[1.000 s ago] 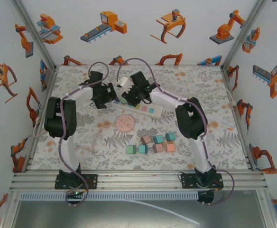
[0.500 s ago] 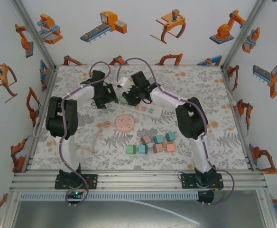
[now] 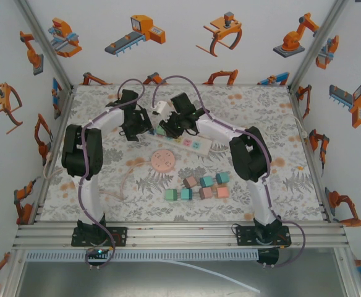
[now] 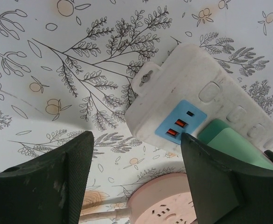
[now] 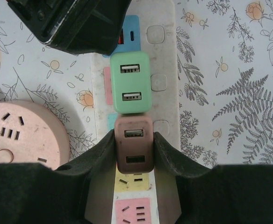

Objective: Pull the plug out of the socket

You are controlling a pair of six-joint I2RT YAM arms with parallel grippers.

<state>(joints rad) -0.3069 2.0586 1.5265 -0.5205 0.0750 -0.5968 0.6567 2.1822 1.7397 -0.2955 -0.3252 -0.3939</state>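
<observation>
Top view: white power strip (image 3: 200, 144) lies mid-table (image 3: 261, 105), nearer the far edge. The right gripper (image 3: 170, 129) is over its left end, the left gripper (image 3: 147, 122) just beside that end. A round pink socket (image 3: 164, 159) sits nearer the front edge.

Left wrist: left gripper (image 4: 136, 172) fingers apart, holding nothing. The strip's rounded plastic end sits between them, with a green plug (image 4: 230, 140) at the right.

Right wrist: right gripper (image 5: 134, 156) clamped on a brown plug (image 5: 134, 135). It is boxy and smooth with two USB slots, seated in the strip and touching the green plug.
</observation>
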